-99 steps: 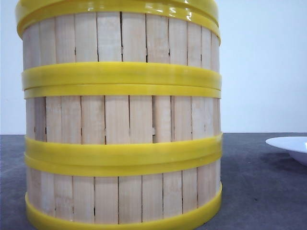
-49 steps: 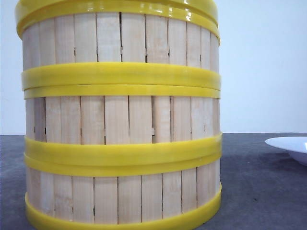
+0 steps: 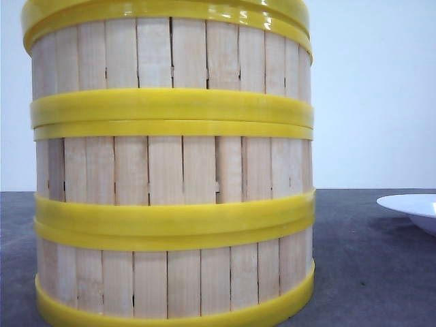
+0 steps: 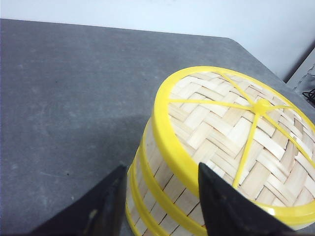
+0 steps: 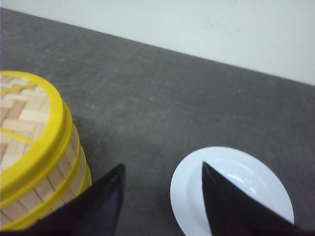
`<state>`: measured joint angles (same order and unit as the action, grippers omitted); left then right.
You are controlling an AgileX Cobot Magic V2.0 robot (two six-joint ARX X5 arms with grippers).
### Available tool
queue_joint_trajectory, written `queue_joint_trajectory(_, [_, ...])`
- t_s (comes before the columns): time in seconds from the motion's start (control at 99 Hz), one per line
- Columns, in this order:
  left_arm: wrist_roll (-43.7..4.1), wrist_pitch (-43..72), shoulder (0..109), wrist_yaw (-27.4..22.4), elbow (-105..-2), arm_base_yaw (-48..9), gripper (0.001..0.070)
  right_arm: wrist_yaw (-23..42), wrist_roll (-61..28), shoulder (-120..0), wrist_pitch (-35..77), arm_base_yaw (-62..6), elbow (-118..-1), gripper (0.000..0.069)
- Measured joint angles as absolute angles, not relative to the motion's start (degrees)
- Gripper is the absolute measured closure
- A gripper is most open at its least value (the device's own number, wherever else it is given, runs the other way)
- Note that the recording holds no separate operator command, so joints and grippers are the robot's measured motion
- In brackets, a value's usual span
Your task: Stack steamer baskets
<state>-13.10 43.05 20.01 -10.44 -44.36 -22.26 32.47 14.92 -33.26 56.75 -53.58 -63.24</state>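
Three steamer baskets [image 3: 170,170] stand stacked in one tall column close to the front camera, with yellow rings between the pale slat walls. In the left wrist view the stack's woven top [image 4: 221,128] has a yellow rim and yellow spokes. My left gripper [image 4: 161,169] is open just above that rim, one finger outside the wall and the other over the woven top, holding nothing. My right gripper [image 5: 162,167] is open over the bare table, between the stack [image 5: 29,142] and the plate, and it is also empty.
A shallow white plate [image 5: 246,172] lies on the dark grey table to the right of the stack, and its edge shows in the front view [image 3: 415,204]. A pale wall runs behind the table [image 4: 64,98].
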Motion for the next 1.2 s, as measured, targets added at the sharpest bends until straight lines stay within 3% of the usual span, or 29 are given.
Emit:
queue_joint_trajectory(0.051, [-13.08,43.07,20.01,-10.46,-44.36,-22.26,0.0487,32.53,15.27,-33.17,56.8,-53.58,-63.26,0.0554])
queue_joint_trajectory(0.101, [-13.1,43.07,20.01,-10.44,-44.36,-22.26,0.0587,32.69,15.35,-33.19,56.88,-53.58,-63.26,0.0626])
queue_joint_trajectory(0.162, [-13.08,43.07,20.01,-10.44,-44.36,-22.26,0.0654,32.8,15.49,-33.19,56.88,-53.58,-63.26,0.0658])
queue_joint_trajectory(0.222, [-13.08,43.07,20.01,-10.44,-44.36,-22.26,0.0675,32.8,15.51,-33.21,56.88,-53.58,-63.26,0.0671])
queue_joint_trajectory(1.101, [-12.58,43.27,20.01,-10.44,-44.36,-22.26,0.068,32.82,15.51,-33.21,56.75,-53.58,-63.26,0.068])
queue_joint_trajectory(1.202, [-11.07,43.38,20.01,-7.07,-44.36,-22.22,0.068,32.84,15.51,-33.21,56.75,-53.58,-63.26,0.068])
